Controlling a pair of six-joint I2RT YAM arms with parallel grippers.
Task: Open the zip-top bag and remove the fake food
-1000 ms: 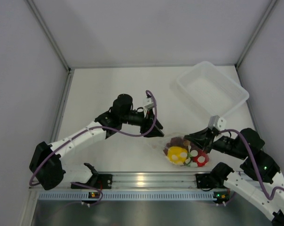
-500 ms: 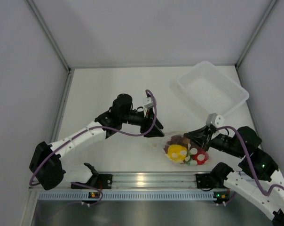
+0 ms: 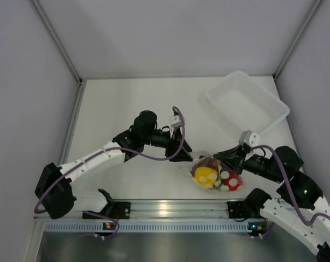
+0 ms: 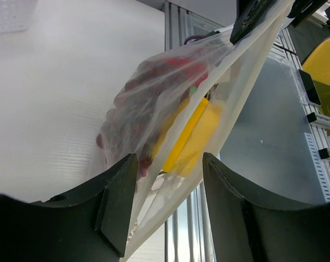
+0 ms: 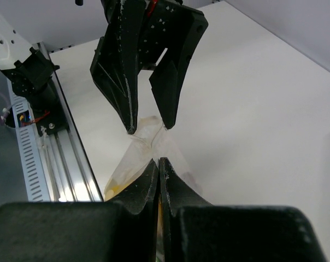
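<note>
The zip-top bag (image 3: 200, 164) lies near the front rail with the fake food inside: a yellow pepper (image 3: 205, 177), a red piece (image 3: 232, 182) and dark purple grapes (image 3: 206, 162). My right gripper (image 3: 219, 159) is shut on the bag's upper edge (image 5: 146, 139) and holds it up; its jaws (image 5: 158, 161) are pressed together on the plastic. My left gripper (image 3: 185, 154) is open, its fingers on either side of the bag's left edge (image 4: 170, 109). In the right wrist view the left gripper (image 5: 150, 129) straddles the bag's far tip. Yellow (image 4: 195, 136) and dark red pieces (image 4: 148, 93) show through the plastic.
A rigid clear tray (image 3: 246, 103) stands at the back right. The metal rail (image 3: 165, 207) runs along the table's front edge just below the bag. Grey walls close the left, back and right sides.
My left gripper has barely moved at the bag's left edge, staying open. My right gripper keeps its hold and has barely moved.
</note>
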